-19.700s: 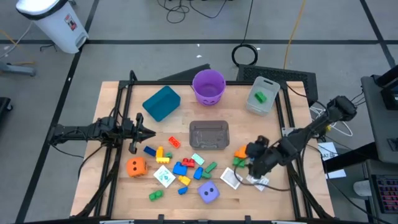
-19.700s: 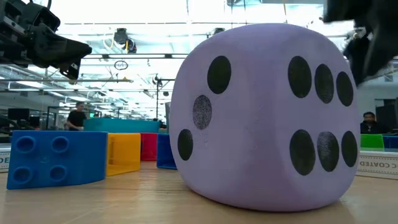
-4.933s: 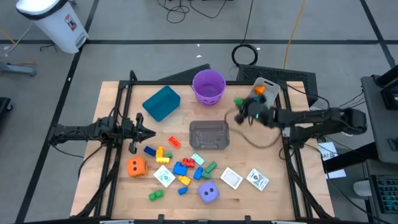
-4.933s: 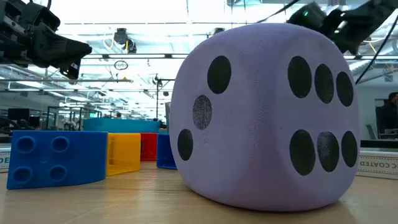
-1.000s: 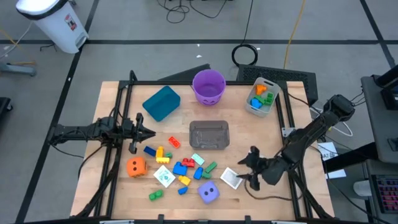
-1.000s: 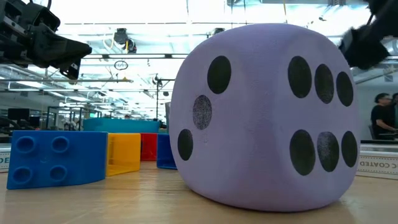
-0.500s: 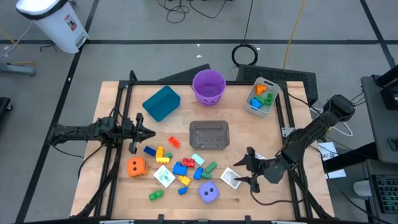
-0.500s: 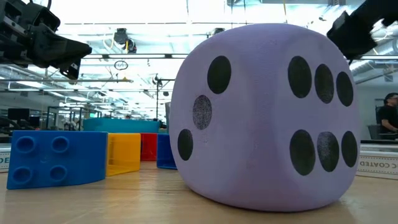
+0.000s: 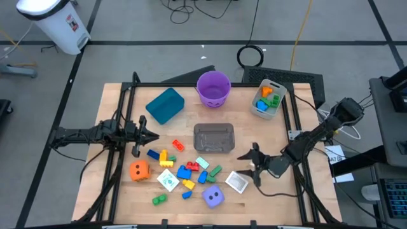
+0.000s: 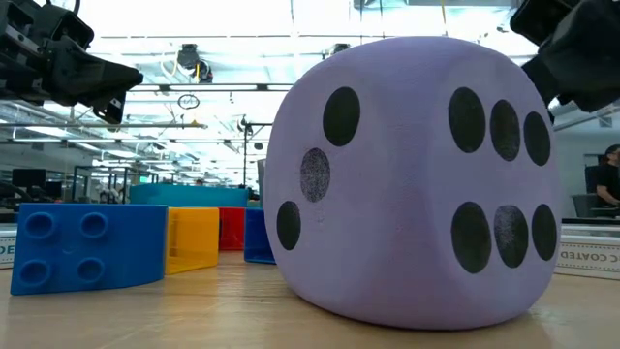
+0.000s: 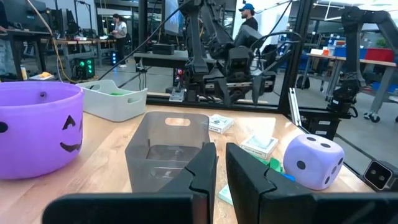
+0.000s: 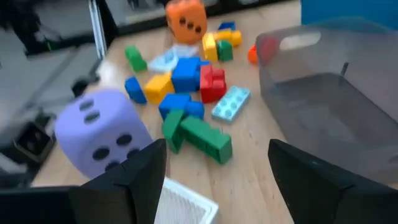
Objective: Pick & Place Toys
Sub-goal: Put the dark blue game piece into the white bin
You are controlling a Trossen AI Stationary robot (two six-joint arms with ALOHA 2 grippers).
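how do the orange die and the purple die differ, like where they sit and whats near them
The orange die sits toward the left side of the toy pile, nearer the shut left gripper; the purple die sits at the table's front edge, closer to the open right gripper. A white card lies beside the purple die, and another beside the orange. Both are dotted cubes resting untouched on the table.

purple die [image 9: 214, 197] upright, orange die [image 9: 139, 170], scattered blocks [image 9: 186, 172], white card [image 9: 237, 182]

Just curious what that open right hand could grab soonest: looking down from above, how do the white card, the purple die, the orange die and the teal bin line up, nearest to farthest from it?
From the right hand:
1. White card, right beside it, toward the table's front edge.
2. Purple die, farther along the front.
3. Orange die, across the table on the left.
4. Teal bin, back left, about as far as the orange die; too close to call.
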